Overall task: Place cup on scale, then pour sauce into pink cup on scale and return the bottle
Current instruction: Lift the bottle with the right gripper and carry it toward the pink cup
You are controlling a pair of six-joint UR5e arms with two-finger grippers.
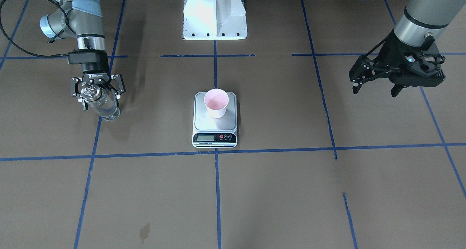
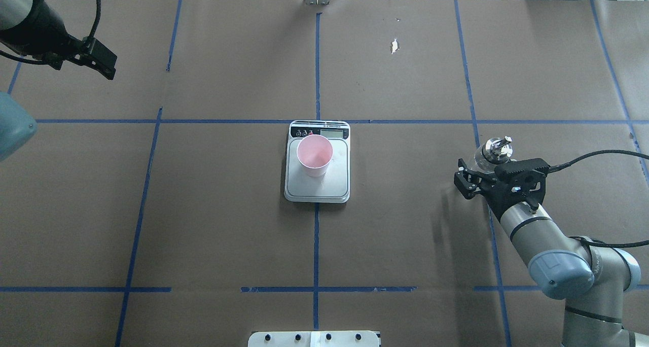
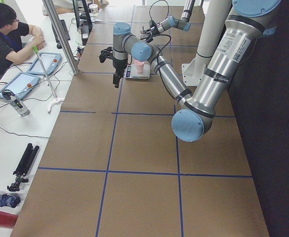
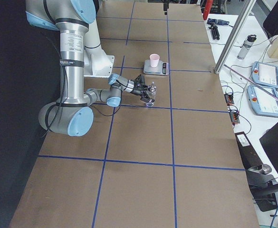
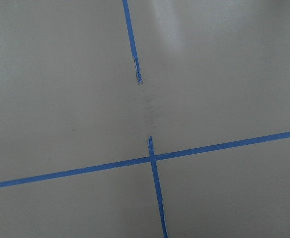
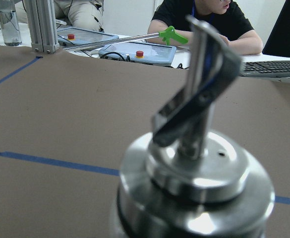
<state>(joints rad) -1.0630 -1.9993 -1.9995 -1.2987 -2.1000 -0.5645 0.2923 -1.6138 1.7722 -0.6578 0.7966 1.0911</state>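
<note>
I read right gripper [image 1: 95,90] closing on upright bottle [image 1: 103,105] | cup [image 1: 216,102] on scale [image 1: 215,127] lies toward table centre | left gripper [image 1: 375,86] spread, empty

Brown table [image 2: 228,225], blue tape grid [image 2: 315,245]

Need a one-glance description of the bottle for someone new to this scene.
Start at the scale mid-table with the pink cup on it, then look toward the robot's right side. The bottle stands there inside the right end effector: clear glass, shiny silver pourer cap.
</note>
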